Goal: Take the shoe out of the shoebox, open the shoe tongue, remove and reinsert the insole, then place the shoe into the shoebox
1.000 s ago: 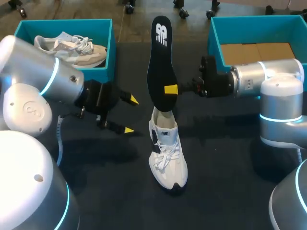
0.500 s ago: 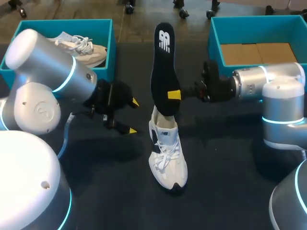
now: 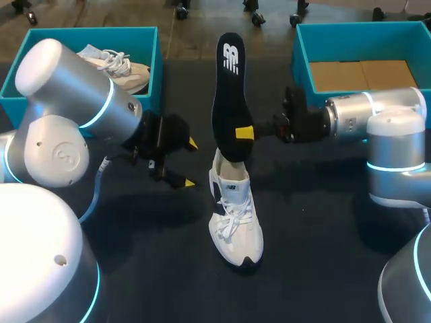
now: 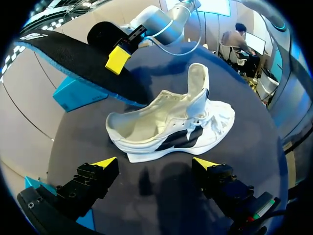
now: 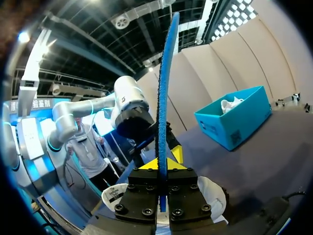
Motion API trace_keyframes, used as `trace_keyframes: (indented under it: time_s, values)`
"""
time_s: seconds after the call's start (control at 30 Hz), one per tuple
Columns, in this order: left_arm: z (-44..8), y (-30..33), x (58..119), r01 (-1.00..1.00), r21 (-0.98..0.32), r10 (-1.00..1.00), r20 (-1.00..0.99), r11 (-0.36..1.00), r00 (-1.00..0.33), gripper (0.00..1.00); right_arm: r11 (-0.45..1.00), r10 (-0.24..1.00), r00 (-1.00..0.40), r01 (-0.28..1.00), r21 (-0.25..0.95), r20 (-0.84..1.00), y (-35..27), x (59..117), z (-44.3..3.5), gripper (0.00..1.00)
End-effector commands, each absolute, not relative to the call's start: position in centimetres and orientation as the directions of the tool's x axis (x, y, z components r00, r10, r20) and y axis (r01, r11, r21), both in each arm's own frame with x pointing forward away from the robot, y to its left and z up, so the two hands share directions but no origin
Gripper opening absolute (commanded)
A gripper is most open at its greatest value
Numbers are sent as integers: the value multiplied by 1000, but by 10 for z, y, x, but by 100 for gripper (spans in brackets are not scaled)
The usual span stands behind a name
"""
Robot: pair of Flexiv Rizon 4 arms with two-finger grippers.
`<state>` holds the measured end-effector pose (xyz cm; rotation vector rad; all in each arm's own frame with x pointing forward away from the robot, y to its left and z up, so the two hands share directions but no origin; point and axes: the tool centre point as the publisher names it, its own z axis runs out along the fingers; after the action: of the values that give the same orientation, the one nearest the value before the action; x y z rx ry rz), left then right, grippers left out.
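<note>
A white shoe (image 3: 233, 215) with dark side marks lies on the dark table, toe toward the front edge, tongue pulled up. The black insole (image 3: 230, 94) stands upright above the shoe's heel opening, its lower end not yet in. My right gripper (image 3: 242, 132) is shut on that insole near its lower end. In the right wrist view the insole (image 5: 165, 88) shows edge-on between the gripper (image 5: 162, 164) fingers. My left gripper (image 3: 190, 162) stands open just left of the shoe. In the left wrist view the shoe (image 4: 171, 127) lies ahead of the open gripper (image 4: 155, 162), untouched.
A teal shoebox (image 3: 147, 40) at the back left holds another pale shoe (image 3: 108, 64). A second teal shoebox (image 3: 303, 47) at the back right holds only brown card. My right arm (image 3: 363, 118) spans the table in front of it.
My left arm has swung inward, bringing its open gripper a little closer to the shoe. The right gripper and insole shifted slightly right, then held still.
</note>
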<state>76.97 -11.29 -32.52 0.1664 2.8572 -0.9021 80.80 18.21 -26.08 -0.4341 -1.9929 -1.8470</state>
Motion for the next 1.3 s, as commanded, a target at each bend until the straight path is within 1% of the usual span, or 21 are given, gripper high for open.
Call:
trace_keyframes:
  time_s: [0.03, 0.4, 0.67, 0.8, 1.0, 1.3]
  values:
    - [-325, -113, 767, 143, -541, 54, -176, 828, -983, 100, 85, -32, -879, 472, 877, 476, 186, 816, -269, 0]
    - [-332, -108, 769, 101, -529, 20, -157, 842, -987, 100, 67, -26, -883, 467, 882, 469, 190, 822, -284, 0]
    - [-342, -118, 776, 24, -508, -36, -107, 861, -994, 100, 30, -3, -875, 484, 875, 484, 186, 821, -299, 0]
    - [-343, -121, 777, 1, -503, -55, -96, 864, -994, 100, 1, 6, -883, 470, 883, 470, 188, 819, -300, 0]
    - [-341, -124, 778, -21, -519, -71, -76, 854, -995, 100, -4, 4, -884, 468, 884, 468, 192, 816, -302, 0]
    - [-338, -129, 778, -1, -522, -64, -103, 853, -993, 100, -9, -6, -887, 462, 887, 462, 195, 812, -300, 0]
